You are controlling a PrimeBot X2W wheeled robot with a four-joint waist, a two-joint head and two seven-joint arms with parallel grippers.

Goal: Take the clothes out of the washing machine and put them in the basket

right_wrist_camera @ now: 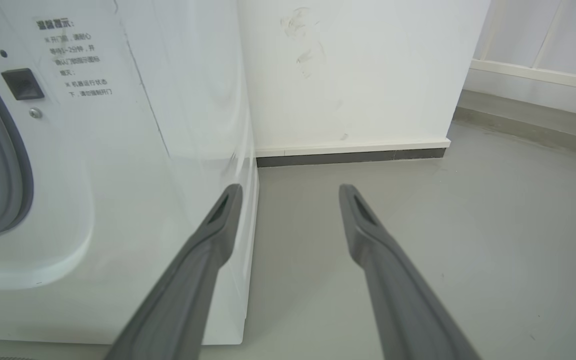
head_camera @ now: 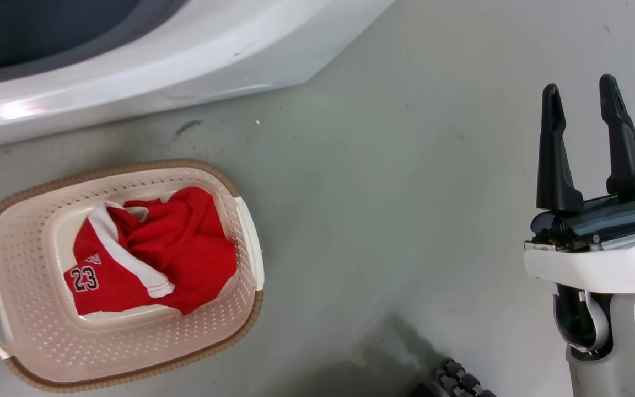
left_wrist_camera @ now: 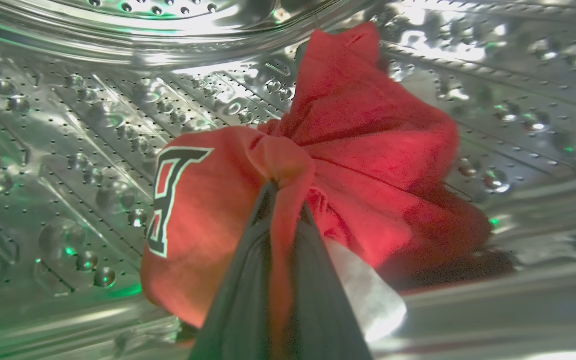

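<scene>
Two red garments, we counted. One, a jersey (head_camera: 152,253) marked "23" with white trim, lay crumpled in the basket (head_camera: 25,314), which sat on the floor (head_camera: 405,209) near the foot of the washing machine (head_camera: 130,71). We saw the second garment (left_wrist_camera: 368,150) inside the steel drum (left_wrist_camera: 83,130), bunched up, with a dark-outlined letter on its left fold and a bit of white low down. We noted the left end effector (left_wrist_camera: 285,197) clamped on that garment, fingers nearly together with a fold of red cloth between them. Whether the cloth was lifted off the drum wall, we could not tell. We logged the right end effector (head_camera: 578,85) spread wide and holding nothing, at the right of the head view, over the floor, well apart from the basket. From its wrist view its fingers pointed past the machine's front corner toward a white wall (right_wrist_camera: 358,75). The machine's grey-rimmed opening showed at that view's left edge.
</scene>
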